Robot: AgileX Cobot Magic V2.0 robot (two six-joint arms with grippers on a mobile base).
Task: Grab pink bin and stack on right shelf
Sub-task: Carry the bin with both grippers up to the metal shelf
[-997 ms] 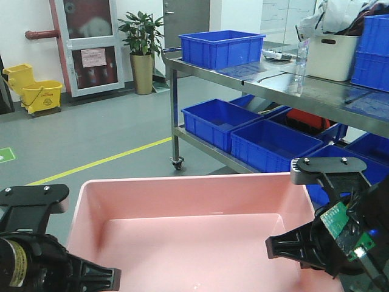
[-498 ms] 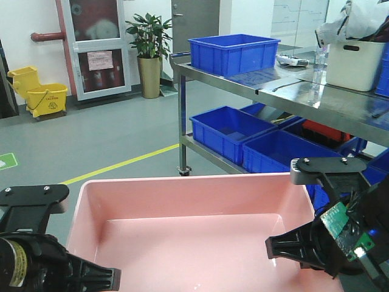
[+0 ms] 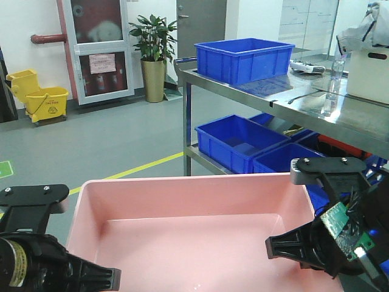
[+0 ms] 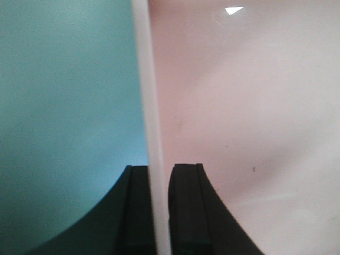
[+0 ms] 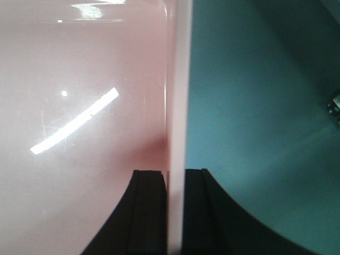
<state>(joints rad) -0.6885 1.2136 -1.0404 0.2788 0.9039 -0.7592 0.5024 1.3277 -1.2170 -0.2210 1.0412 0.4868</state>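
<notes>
The left gripper (image 4: 159,178) and right gripper (image 5: 175,180) are each pinching a side rim of the pink bin (image 3: 194,231), carrying it in front. The counter (image 3: 316,106) ahead-right is looming larger than a second ago, so the base is approaching and stacking is yet to begin.

Pale pink bin (image 3: 188,196) — plain, glossy; blue crate (image 3: 243,59); yellow mop bucket (image 3: 37,97) — grey steel shelf (image 3: 292,104).

The bin (image 3: 182,196) is nearest, with the left gripper (image 4: 159,171) astride its left wall and the right gripper (image 5: 175,174) astride its right wall. The shelf (image 3: 310,108) stands behind the bin to the right, one crate (image 3: 243,59) on its top, more crates (image 3: 240,139) on its lower tier. Far behind the bin, left: mop bucket (image 3: 36,97) and plant (image 3: 153,36).
</notes>
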